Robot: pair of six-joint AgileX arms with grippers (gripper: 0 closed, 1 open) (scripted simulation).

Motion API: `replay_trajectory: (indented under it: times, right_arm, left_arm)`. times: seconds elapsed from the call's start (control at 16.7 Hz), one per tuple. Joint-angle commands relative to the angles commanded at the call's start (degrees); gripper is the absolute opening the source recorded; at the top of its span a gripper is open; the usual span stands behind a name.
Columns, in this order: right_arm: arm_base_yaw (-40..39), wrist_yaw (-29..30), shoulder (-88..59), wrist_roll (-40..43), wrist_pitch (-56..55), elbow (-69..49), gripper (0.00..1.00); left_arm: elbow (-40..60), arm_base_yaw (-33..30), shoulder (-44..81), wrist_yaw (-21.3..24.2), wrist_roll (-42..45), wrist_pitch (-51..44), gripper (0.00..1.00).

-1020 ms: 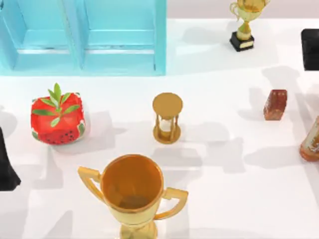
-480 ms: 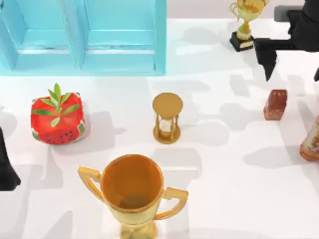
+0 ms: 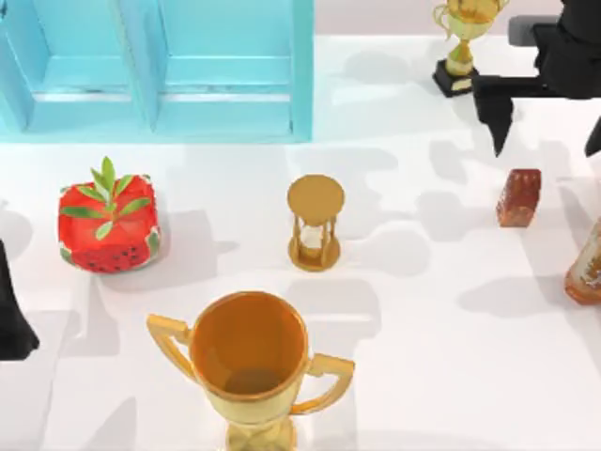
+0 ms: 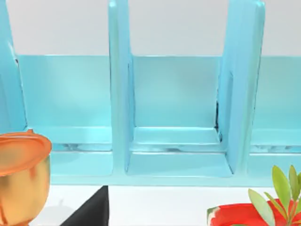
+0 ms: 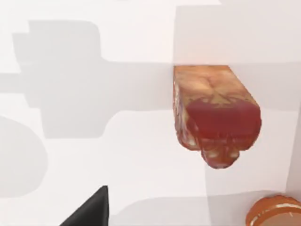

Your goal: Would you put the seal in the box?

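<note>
The seal (image 3: 518,197), a small glossy reddish-brown marbled block, stands on the white table at the right; the right wrist view shows the seal (image 5: 216,117) close below the camera. My right gripper (image 3: 547,146) hovers open just behind it, fingers spread wide and holding nothing. One black finger (image 5: 89,212) shows in the right wrist view. The box (image 3: 160,66) is a cyan open compartmented crate at the back left, and the left wrist view faces the box (image 4: 174,117). My left gripper (image 3: 9,315) is parked open at the left edge.
An orange-brown bottle (image 3: 587,268) stands at the right edge close in front of the seal. A gold hourglass (image 3: 315,224) is mid-table, a large gold trophy (image 3: 249,362) at the front, a small trophy (image 3: 460,47) at the back right, a red strawberry-patterned pot (image 3: 108,221) at the left.
My right arm has come into view from the back right and now hangs behind the seal. The seal and the left arm have not moved.
</note>
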State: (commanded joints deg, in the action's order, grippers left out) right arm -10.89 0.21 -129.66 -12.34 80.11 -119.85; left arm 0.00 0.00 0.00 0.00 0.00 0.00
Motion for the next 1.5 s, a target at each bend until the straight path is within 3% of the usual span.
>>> replay_trajectory:
  times: [0.66,1.02,1.5]
  right_arm:
    - [-0.5,0.0,-2.9,-0.3,-19.0,16.2,1.0]
    - [-0.5,0.0,-3.1,-0.2,-20.7,17.7,1.0]
    - [-0.5,0.0,-3.1,-0.2,-20.7,17.7,0.4]
  left_arm:
    - [0.0,0.0,0.0,0.0,0.0,0.0,1.0]
    - [0.0,0.0,0.0,0.0,0.0,0.0,1.0]
    - [0.0,0.0,0.0,0.0,0.0,0.0,1.0]
